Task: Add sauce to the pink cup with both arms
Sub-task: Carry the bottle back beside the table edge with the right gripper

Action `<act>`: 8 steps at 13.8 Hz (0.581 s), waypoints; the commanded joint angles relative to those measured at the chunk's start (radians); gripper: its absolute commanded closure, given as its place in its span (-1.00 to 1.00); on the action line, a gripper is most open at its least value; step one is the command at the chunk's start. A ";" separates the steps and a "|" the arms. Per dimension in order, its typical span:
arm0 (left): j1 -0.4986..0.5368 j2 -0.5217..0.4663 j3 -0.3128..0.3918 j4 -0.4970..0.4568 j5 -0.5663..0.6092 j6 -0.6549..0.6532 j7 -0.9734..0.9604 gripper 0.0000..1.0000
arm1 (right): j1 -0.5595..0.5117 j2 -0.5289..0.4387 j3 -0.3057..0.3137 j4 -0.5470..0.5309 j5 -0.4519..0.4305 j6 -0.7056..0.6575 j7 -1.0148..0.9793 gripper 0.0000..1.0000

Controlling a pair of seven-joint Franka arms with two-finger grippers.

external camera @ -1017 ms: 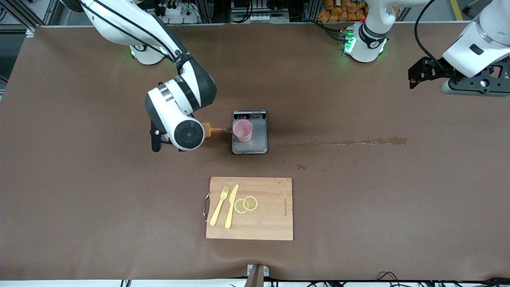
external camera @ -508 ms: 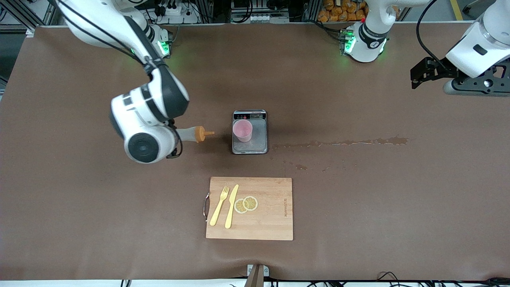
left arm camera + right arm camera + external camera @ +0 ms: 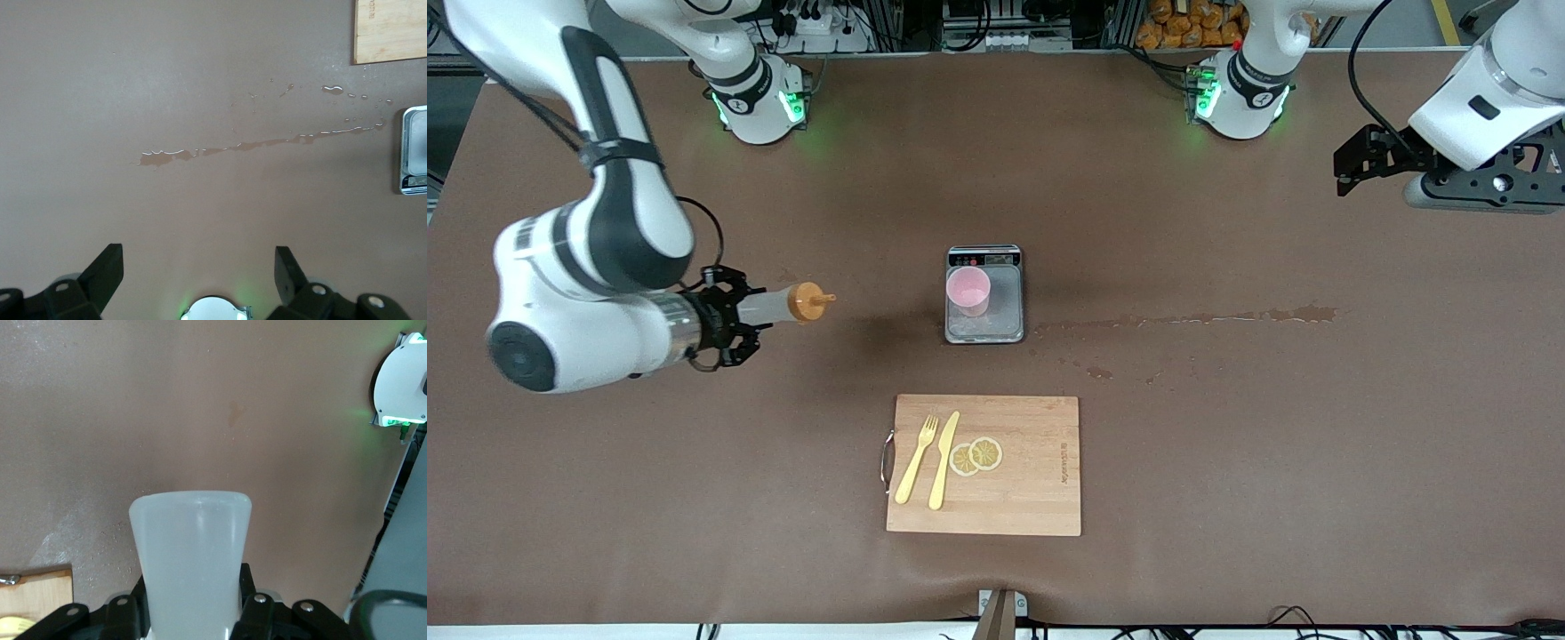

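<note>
Over bare table (image 3: pixel 1227 444) toward the right arm's end: grasps light, soft-walled sauce (image 3: pixel 775 306) sideways in right gripper (image 3: pixel 734 318); probably best pinched gently mid-body. Holds left gripper (image 3: pixel 1343 176) released, waiting over its own end.

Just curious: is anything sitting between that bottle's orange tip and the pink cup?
No: the front view shows only bare table between the sauce and the pink cup.

Bare brown table (image 3: pixel 694 498) between the right gripper (image 3: pixel 725 317) with its sauce bottle (image 3: pixel 787 305), held sideways toward the right arm's end, and the pink cup (image 3: pixel 967 292) on the scale (image 3: pixel 985 329); nothing stands in that gap. Cutting board (image 3: pixel 1014 498) with fork (image 3: pixel 917 460), knife (image 3: pixel 943 460) and lemon slices (image 3: pixel 976 455) blocks the strip nearer the camera than the scale. Toward the left arm's end, a wet spill streak (image 3: pixel 1192 316) runs from beside the scale; the left gripper (image 3: pixel 1352 173) hangs open-jawed over that end, well apart from everything.
</note>
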 commanded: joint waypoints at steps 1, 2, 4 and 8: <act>0.000 -0.001 0.001 0.018 -0.022 -0.018 -0.021 -1.00 | -0.068 -0.027 0.014 -0.018 0.076 -0.028 -0.076 -0.07; -0.001 -0.001 0.001 0.019 -0.021 -0.018 -0.021 -1.00 | -0.097 -0.027 0.015 -0.021 0.108 -0.030 -0.105 -0.07; -0.004 0.001 0.001 0.018 -0.019 -0.013 -0.024 -1.00 | -0.169 -0.016 0.012 -0.024 0.210 -0.060 -0.183 -0.07; -0.001 0.002 -0.002 0.018 -0.021 -0.010 -0.024 -1.00 | -0.261 -0.002 0.013 -0.025 0.266 -0.105 -0.315 -0.07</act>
